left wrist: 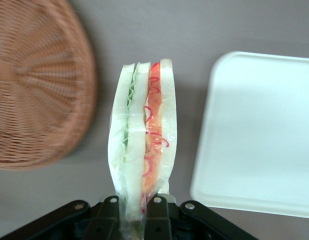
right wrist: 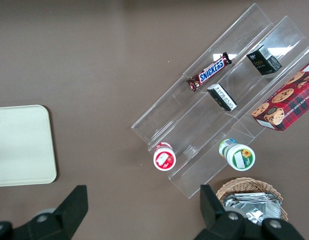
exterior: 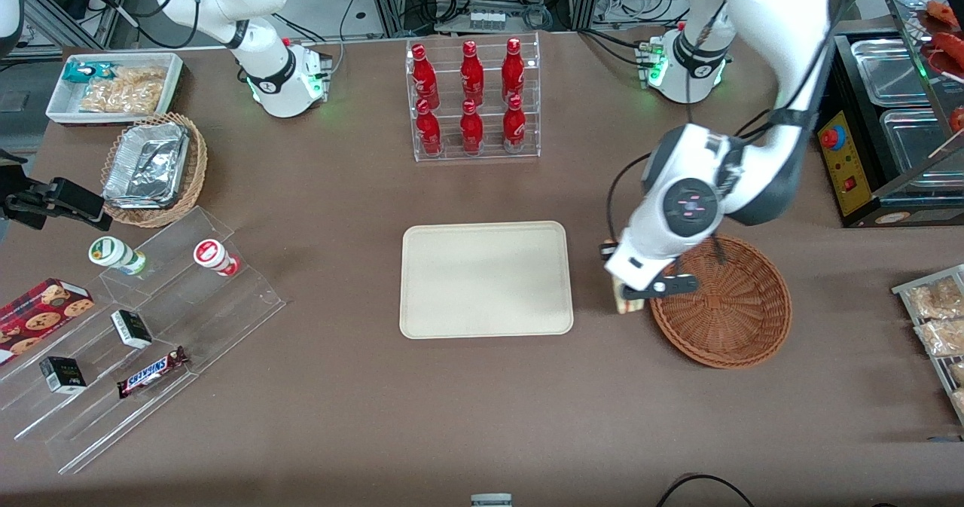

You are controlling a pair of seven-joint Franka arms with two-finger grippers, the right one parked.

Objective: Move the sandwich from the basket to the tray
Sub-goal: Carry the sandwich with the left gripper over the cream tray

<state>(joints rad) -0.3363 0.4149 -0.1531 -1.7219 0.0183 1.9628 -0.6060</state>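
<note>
Left wrist view shows you the gripper (left wrist: 133, 207) pinching the sandwich (left wrist: 143, 140), held above bare table between the basket (left wrist: 37, 85) and the tray (left wrist: 259, 135), mid-table toward the working arm's end.

In the front view the arm's wrist hides most of the sandwich (exterior: 629, 302) and the gripper (exterior: 626, 290) holding it, plus part of the basket (exterior: 734, 326) rim. In the wrist view the basket (left wrist: 37, 85) is blurred and cut by the frame edge, as is the tray (left wrist: 264, 135).
</note>
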